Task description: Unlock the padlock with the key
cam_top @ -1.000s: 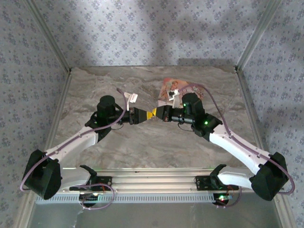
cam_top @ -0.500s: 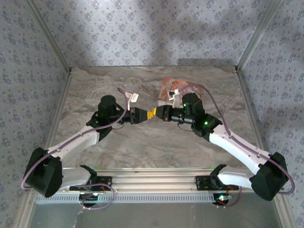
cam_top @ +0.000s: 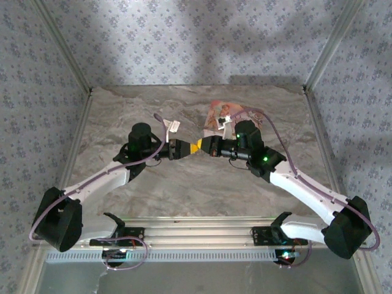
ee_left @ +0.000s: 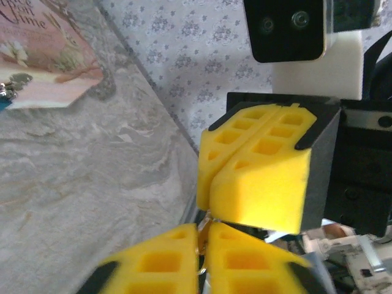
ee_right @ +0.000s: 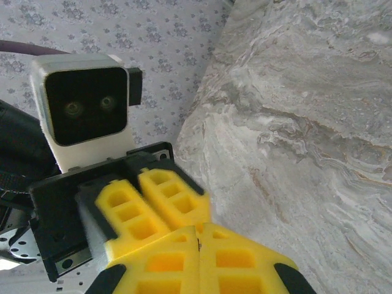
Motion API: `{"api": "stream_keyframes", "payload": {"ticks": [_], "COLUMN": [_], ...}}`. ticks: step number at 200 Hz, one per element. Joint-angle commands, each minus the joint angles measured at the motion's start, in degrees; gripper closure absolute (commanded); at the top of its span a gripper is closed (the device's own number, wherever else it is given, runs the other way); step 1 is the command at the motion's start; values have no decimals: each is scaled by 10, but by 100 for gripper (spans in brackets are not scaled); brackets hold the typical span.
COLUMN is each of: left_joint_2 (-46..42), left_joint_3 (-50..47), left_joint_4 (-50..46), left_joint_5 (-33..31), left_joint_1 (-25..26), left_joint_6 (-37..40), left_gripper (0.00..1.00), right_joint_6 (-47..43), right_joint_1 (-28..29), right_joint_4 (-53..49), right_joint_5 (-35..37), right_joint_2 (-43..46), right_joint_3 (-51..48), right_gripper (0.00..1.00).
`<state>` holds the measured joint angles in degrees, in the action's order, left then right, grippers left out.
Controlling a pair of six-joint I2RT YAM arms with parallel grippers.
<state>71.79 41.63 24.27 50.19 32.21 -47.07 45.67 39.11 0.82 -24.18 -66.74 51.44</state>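
Fingertips of both arms met above the middle of the grey marbled counter. Left gripper had its yellow foam pads pressed shut, with a thin brownish metal sliver in the seam between them; whether that was the key could not be told. Right gripper was likewise closed, pad against pad, its tips touching the left one's. Behind them a pink printed card lay flat on the counter, small silvery pieces at its edge.
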Motion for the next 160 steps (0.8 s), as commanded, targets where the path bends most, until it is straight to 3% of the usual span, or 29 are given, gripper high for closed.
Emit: {"api": "stream_keyframes", "payload": {"ticks": [1, 19, 41, 60, 78, 103, 160], "left_joint_2": [2, 1, 0, -2, -4, -4, 0], "left_joint_3": [-1, -4, -13, -22, -28, -30, -27], "left_joint_4": [24, 28, 47, 57, 63, 72, 118], "left_joint_5": [10, 6, 3, 3, 3, 7, 36], "left_joint_1": [4, 2, -4, -12, -15, -16, -16], "left_joint_6": [2, -4, -24, -35, -39, -45, -69], "left_gripper": [100, 100, 100, 100, 100, 100, 100], "right_joint_6": [7, 11, 16, 26, 44, 62, 77], "right_joint_1": [5, 5, 4, -5, -16, -27, -29], "right_joint_4": [15, 16, 17, 28, 51, 71, 142], "right_joint_5": [0, 2, 9, 20, 22, 14, -19], "right_joint_2": [7, 7, 16, 34, 52, 60, 40], "right_joint_3": [-2, -2, -4, -15, -33, -52, -72], "right_gripper": [100, 96, 80, 60, 50, 51, 72]}}
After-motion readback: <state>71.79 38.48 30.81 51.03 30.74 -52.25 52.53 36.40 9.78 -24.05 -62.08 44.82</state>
